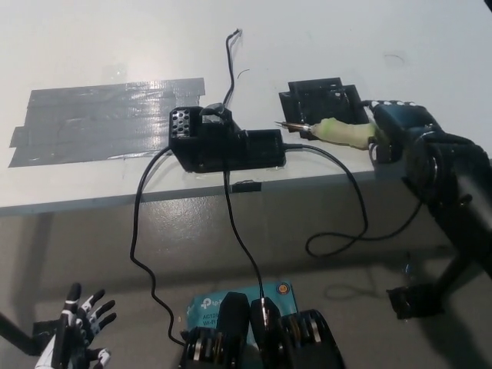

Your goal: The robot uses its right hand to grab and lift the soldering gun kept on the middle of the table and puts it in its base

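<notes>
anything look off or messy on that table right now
A wide patch of grey tape is stuck crookedly across the white table, wrinkled. The soldering gun, held by the right hand, trails its black cord over the table edge.

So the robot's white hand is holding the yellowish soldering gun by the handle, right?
Not the white one. The head view shows the black right hand holding the soldering gun by the handle. The white left hand rests open, low at the left.

Electronics workbench, soldering station (223,144) with cables on taped white table (323,46)
</notes>
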`<state>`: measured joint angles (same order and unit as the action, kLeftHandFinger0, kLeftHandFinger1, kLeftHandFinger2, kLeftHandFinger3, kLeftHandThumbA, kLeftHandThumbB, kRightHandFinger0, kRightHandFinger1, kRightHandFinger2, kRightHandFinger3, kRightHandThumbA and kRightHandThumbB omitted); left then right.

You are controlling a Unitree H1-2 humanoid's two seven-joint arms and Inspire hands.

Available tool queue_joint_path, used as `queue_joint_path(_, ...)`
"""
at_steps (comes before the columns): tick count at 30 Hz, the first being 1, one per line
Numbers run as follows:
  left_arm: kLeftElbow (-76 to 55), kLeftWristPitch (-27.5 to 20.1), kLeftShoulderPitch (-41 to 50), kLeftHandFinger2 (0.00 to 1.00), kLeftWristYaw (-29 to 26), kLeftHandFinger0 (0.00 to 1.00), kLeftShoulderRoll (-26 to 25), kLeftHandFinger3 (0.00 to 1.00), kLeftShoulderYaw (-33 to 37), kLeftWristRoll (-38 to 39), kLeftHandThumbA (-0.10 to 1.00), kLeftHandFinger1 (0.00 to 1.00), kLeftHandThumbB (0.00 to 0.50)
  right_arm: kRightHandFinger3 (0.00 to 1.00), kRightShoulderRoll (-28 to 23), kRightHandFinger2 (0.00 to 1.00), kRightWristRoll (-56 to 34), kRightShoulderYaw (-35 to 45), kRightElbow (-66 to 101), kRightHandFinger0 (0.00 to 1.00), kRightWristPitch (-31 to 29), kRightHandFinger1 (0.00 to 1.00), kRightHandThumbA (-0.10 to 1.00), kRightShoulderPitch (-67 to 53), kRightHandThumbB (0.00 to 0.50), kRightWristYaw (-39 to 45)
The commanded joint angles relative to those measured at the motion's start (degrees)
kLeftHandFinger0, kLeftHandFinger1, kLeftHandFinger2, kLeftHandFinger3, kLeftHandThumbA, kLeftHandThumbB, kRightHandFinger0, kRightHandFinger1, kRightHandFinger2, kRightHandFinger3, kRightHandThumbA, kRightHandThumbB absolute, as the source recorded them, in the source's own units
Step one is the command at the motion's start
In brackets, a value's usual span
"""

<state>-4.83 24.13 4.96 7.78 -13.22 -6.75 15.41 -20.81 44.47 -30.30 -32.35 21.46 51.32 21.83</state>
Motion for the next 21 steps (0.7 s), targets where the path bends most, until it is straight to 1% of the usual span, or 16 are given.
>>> queue_joint_path(1,-0.7,-2.6,-0.8,1.00,1.4,1.00,-0.8,1.00,0.4,-0.6,1.00,1.00,0.500,1.00,-0.8,1.00,-0.2,0.4,1.2,1.00,-2.1,1.00,0.63,2.9,0.305,0.2)
queue_joint_path(2,-0.9,-2.4,-1.0,1.00,1.3,1.00,-0.8,1.00,0.5,-0.9,1.00,1.00,0.500,1.00,-1.0,1.00,-0.5,0.5,1.0,1.00,-2.7,1.00,0.66,2.9,0.315,0.3)
queue_joint_path(3,-1.1,-1.9,-1.1,1.00,1.4,1.00,-0.8,1.00,0.4,-0.4,1.00,1.00,0.500,1.00,-0.9,1.00,-1.6,0.7,0.1,1.00,-2.9,1.00,0.65,3.0,0.327,1.7)
queue_joint_path(5,-1.1,-1.8,-1.5,1.00,1.6,1.00,-0.9,1.00,0.6,-0.5,1.00,1.00,0.500,1.00,-1.3,1.00,-1.5,0.4,0.2,1.00,-2.2,1.00,0.68,3.0,0.337,3.5)
queue_joint_path(6,-0.8,-2.5,-1.6,1.00,1.8,1.00,-1.0,1.00,0.9,-0.7,1.00,1.00,0.500,1.00,-1.6,1.00,-2.0,-0.3,-0.5,1.00,-0.5,1.00,0.73,3.3,0.366,7.7)
queue_joint_path(7,-0.8,-2.4,-1.7,1.00,1.7,1.00,-1.0,1.00,0.8,-0.8,1.00,1.00,0.500,1.00,-1.8,1.00,-1.9,-0.5,-0.4,1.00,-0.3,1.00,0.75,3.2,0.399,8.5)
queue_joint_path(9,-0.6,-2.7,-1.8,1.00,1.7,1.00,-0.9,1.00,0.8,-0.6,1.00,1.00,0.500,1.00,-2.1,1.00,-2.1,-0.4,-0.3,1.00,0.9,1.00,0.77,2.8,0.446,10.2)
queue_joint_path(11,-0.5,-2.8,-1.9,1.00,2.0,1.00,-1.1,1.00,0.8,-0.5,1.00,1.00,0.500,1.00,-2.7,1.00,-2.0,-0.4,0.6,1.00,2.1,1.00,0.79,1.9,0.460,11.4)
queue_joint_path(14,-1.0,-2.2,-2.0,1.00,1.6,1.00,-1.0,1.00,0.9,-0.7,1.00,1.00,0.500,1.00,-3.2,1.00,-2.0,-0.5,1.0,1.00,1.9,1.00,0.80,1.4,0.456,12.0)
queue_joint_path(16,-1.1,-2.2,-2.2,1.00,1.7,1.00,-1.0,1.00,1.1,-0.8,1.00,1.00,0.500,1.00,-3.5,1.00,-1.5,-0.5,1.3,1.00,2.7,1.00,0.77,0.9,0.456,12.4)
queue_joint_path(17,-0.8,-2.6,-2.2,1.00,1.8,1.00,-1.0,1.00,1.3,-0.8,1.00,1.00,0.500,1.00,-3.6,1.00,-1.0,-0.6,1.2,1.00,2.9,1.00,0.76,0.8,0.441,12.0)
queue_joint_path(18,-0.8,-2.8,-2.0,1.00,1.9,1.00,-1.0,1.00,1.3,-0.8,1.00,1.00,0.500,1.00,-3.4,1.00,-0.6,-0.8,1.0,1.00,2.9,1.00,0.75,0.6,0.421,11.3)
queue_joint_path(20,-0.7,-2.8,-2.2,1.00,1.8,1.00,-0.9,1.00,1.4,-0.8,1.00,1.00,0.500,1.00,-2.9,1.00,0.1,-0.4,0.1,1.00,2.6,1.00,0.72,0.3,0.339,8.1)
queue_joint_path(21,-0.8,-2.6,-2.3,1.00,1.5,1.00,-0.8,1.00,1.7,-1.3,1.00,1.00,0.500,1.00,-2.8,1.00,0.2,-0.1,0.9,1.00,2.4,1.00,0.73,-0.1,0.304,7.2)
